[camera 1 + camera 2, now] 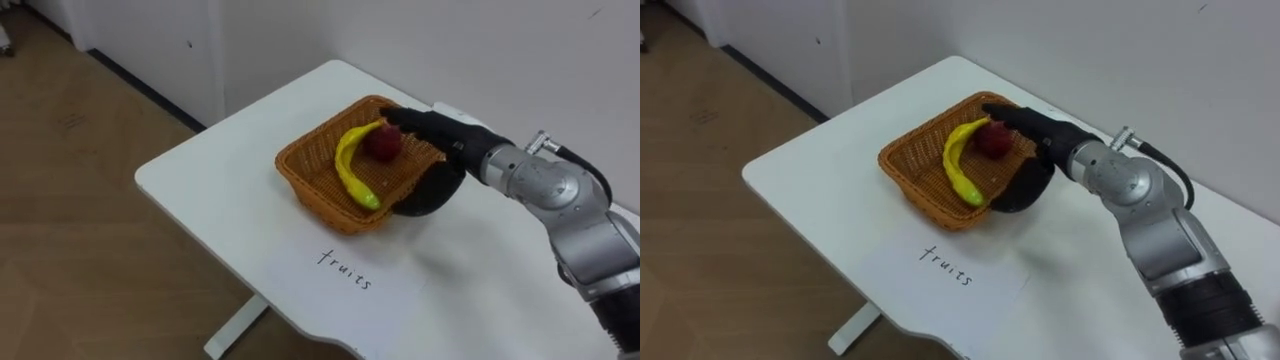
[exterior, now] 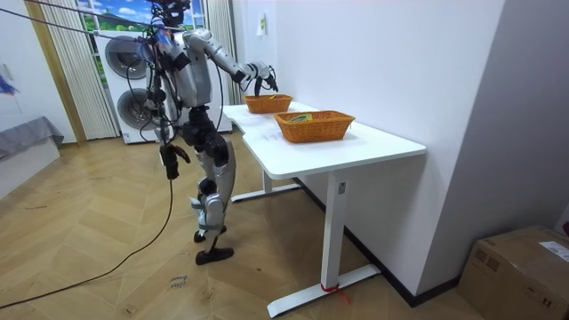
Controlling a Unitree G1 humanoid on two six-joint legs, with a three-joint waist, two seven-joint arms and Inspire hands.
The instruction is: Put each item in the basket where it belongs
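A woven fruit basket (image 1: pixel 320 170) stands on the white table (image 1: pixel 220 190) and holds a yellow banana (image 1: pixel 350 165) and a red apple (image 1: pixel 383 143). My right hand (image 1: pixel 435 128) reaches in from the right over the basket's far rim. It is open, its fingers stretched just above the apple and its thumb low outside the basket wall. I cannot tell whether the fingers touch the apple. In the room view I stand at the table's end with the right hand (image 2: pixel 259 75) over the far basket (image 2: pixel 267 104). My left hand (image 2: pixel 169 160) hangs relaxed at my side.
A sheet of paper (image 1: pixel 345 270) with handwriting lies in front of the fruit basket near the table's front edge. A second woven basket (image 2: pixel 316 125) stands further along the table. The wall runs close behind the table. A washing machine (image 2: pixel 124 62) stands behind me.
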